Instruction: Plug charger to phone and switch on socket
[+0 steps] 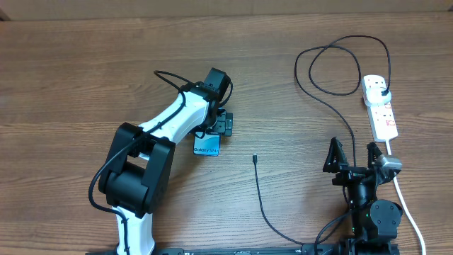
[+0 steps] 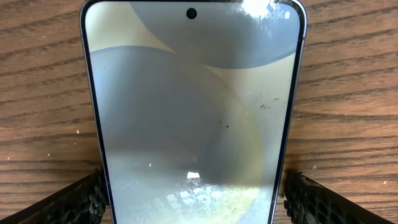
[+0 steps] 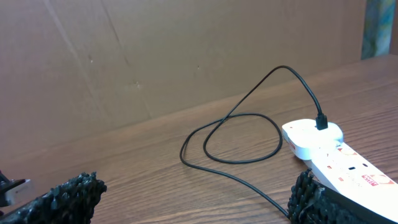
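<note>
The phone (image 1: 207, 147), light blue with "Galaxy S24" text, lies flat on the table left of centre. My left gripper (image 1: 214, 133) sits over its upper part. In the left wrist view my open fingers (image 2: 194, 200) flank both long edges of the phone (image 2: 193, 106). The charger's connector tip (image 1: 253, 158) lies loose on the table right of the phone. Its black cable (image 3: 236, 118) loops to a plug (image 1: 383, 90) seated in the white socket strip (image 1: 383, 117), which also shows in the right wrist view (image 3: 348, 167). My right gripper (image 1: 352, 157) (image 3: 196, 202) is open and empty, left of the strip.
The strip's white cord (image 1: 408, 207) runs down the right side past my right arm. The black cable (image 1: 263, 205) curves along the table toward the front edge. A brown cardboard wall (image 3: 155, 56) stands behind the table.
</note>
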